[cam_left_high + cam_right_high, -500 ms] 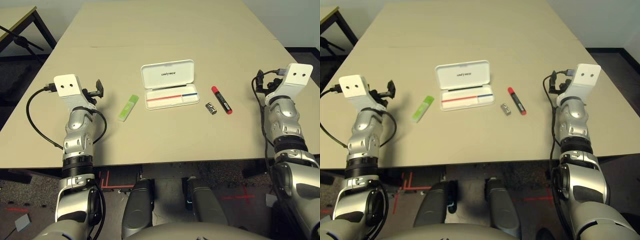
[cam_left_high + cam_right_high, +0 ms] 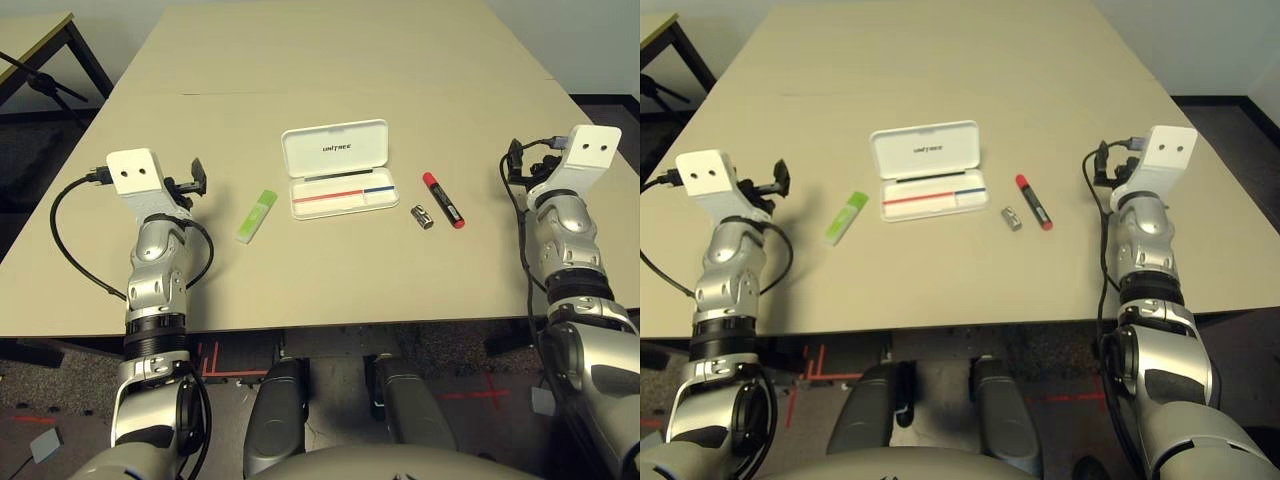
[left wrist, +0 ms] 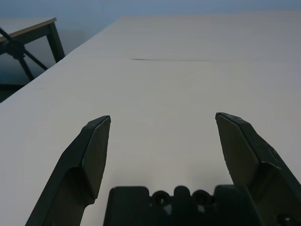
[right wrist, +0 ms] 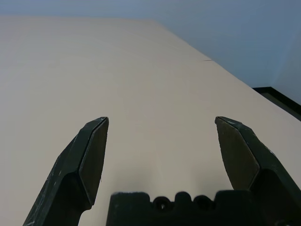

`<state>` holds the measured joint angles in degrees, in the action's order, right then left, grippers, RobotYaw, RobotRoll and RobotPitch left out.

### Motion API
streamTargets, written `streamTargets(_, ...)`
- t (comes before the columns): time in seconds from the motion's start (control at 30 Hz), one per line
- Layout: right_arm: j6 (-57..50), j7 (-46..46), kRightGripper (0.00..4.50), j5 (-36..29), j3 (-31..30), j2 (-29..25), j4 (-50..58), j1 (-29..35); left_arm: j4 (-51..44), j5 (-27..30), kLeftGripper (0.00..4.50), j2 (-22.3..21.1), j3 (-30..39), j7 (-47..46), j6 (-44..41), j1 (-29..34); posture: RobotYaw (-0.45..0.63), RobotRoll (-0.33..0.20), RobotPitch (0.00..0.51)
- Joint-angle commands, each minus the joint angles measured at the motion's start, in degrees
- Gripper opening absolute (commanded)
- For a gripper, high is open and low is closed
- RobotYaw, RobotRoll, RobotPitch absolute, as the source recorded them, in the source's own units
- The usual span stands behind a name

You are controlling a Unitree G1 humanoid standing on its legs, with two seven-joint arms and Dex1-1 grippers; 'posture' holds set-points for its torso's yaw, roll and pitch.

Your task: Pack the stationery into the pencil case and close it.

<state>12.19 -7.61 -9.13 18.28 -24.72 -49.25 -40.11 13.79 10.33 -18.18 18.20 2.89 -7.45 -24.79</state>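
2 grippers, left (image 3: 162, 136) and right (image 4: 162, 136), spread, empty; pencil case (image 2: 336, 168) open.

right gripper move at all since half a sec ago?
Yes, slightly. In the left eye view the right gripper has drifted toward the red marker, away from the table's right edge, while marker and pencil case sit unchanged.

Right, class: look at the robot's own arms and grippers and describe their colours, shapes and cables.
Both forearms are silver, jointed metal with black rings. Each wrist carries a white, boxy camera housing with two small dark holes. A black cable loops from each housing back along the arm. The left gripper and right gripper each have two black, wedge-shaped fingers tapering to angled tips, rising from a black base with small screw holes.
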Motion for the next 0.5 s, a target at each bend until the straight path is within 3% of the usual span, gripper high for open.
streamTargets(0.03, -1.29, -3.52, 4.50, -1.16, -0.69, 0.16, 1.79, 0.35, -1.17, 0.42, 4.49, -1.46, -3.30, 5.79, -0.86, -1.03, -0.01, 0.000, 0.121)
streamTargets(0.23, -4.36, -15.50, 4.50, -2.78, -2.77, -2.49, 6.15, -0.07, -4.15, 2.62, 4.49, -3.92, -10.05, 19.41, -4.19, -2.88, -0.02, 0.000, 0.137)
streamTargets(0.5, -14.06, -38.91, 4.50, -7.85, -5.91, -10.31, 14.35, -1.63, -7.22, 4.06, 4.49, -8.01, -19.68, 37.35, -9.84, -5.92, -0.02, 0.000, 0.149)
